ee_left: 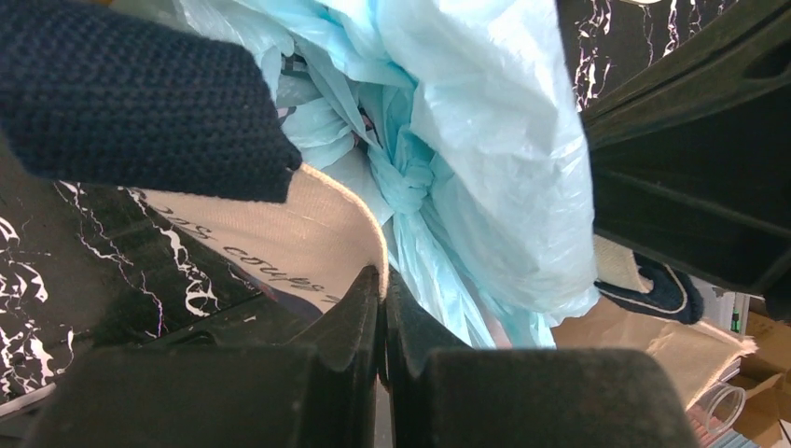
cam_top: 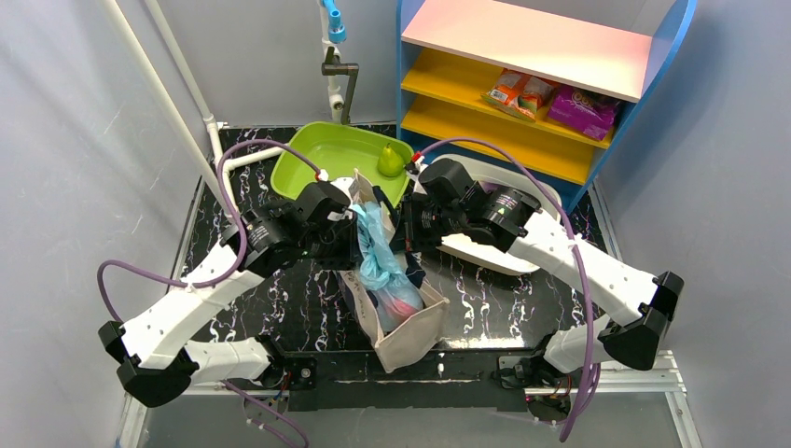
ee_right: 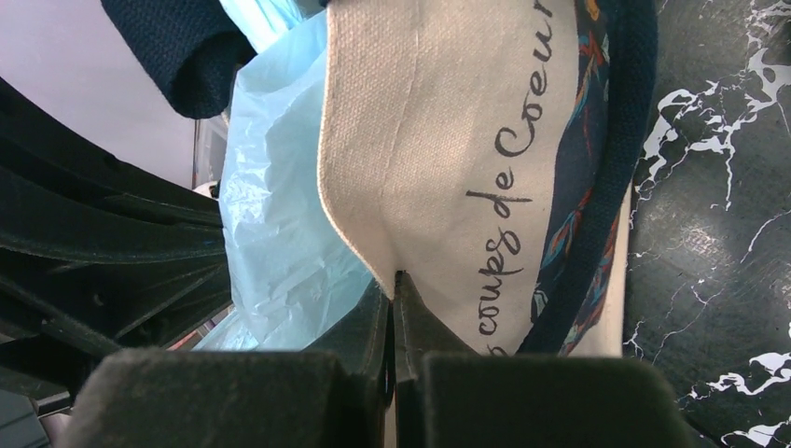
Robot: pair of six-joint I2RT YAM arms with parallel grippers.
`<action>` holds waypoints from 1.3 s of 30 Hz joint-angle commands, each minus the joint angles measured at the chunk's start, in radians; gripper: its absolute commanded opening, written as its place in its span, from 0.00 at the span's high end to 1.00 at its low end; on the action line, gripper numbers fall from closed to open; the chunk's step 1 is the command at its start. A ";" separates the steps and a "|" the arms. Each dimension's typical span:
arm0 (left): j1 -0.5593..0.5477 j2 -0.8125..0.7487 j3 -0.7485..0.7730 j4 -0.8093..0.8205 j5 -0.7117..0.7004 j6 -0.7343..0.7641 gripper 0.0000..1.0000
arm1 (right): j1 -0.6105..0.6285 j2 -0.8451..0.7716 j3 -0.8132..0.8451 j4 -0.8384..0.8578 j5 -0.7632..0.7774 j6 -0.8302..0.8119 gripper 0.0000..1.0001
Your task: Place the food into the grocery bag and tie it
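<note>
The light-blue grocery bag [cam_top: 381, 257] sits inside the beige canvas tote [cam_top: 410, 336] at the table's middle. Its top is twisted into a knot [ee_left: 410, 182]. Something red, the food [cam_top: 399, 301], shows dimly through the plastic; single pieces cannot be told apart. My left gripper [cam_top: 353, 233] is shut on the tote's left rim [ee_left: 289, 243], its jaws [ee_left: 382, 275] pinching the canvas edge. My right gripper [cam_top: 408, 229] is shut on the tote's right rim [ee_right: 438, 140], its jaws [ee_right: 394, 280] pinching the edge beside the blue plastic [ee_right: 280, 233].
A green tub [cam_top: 317, 163] with a green pear [cam_top: 389, 161] stands behind the tote. A white basin [cam_top: 485, 254] lies under the right arm. A blue shelf [cam_top: 560, 140] with snack packets [cam_top: 522, 91] stands at the back right. White pipes [cam_top: 177, 103] run along the left.
</note>
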 commanded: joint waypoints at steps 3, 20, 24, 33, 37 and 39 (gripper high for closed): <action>0.008 0.002 0.093 0.260 0.083 0.026 1.00 | 0.034 -0.049 0.044 0.225 -0.150 0.040 0.99; 0.094 -0.125 -0.051 0.111 -0.031 0.035 0.80 | 0.034 -0.095 -0.074 0.137 0.067 0.054 0.66; 0.094 -0.161 -0.074 0.082 -0.037 0.010 0.49 | 0.034 -0.094 -0.066 0.104 0.075 0.051 0.48; 0.094 -0.224 0.047 -0.078 -0.115 0.011 0.02 | 0.034 -0.163 -0.032 -0.022 0.225 -0.019 0.27; 0.094 -0.247 0.123 -0.163 -0.162 0.033 0.02 | 0.034 -0.222 -0.020 -0.055 0.296 -0.041 0.26; 0.093 -0.260 0.166 -0.197 -0.186 0.054 0.02 | 0.034 -0.256 -0.018 -0.052 0.321 -0.054 0.26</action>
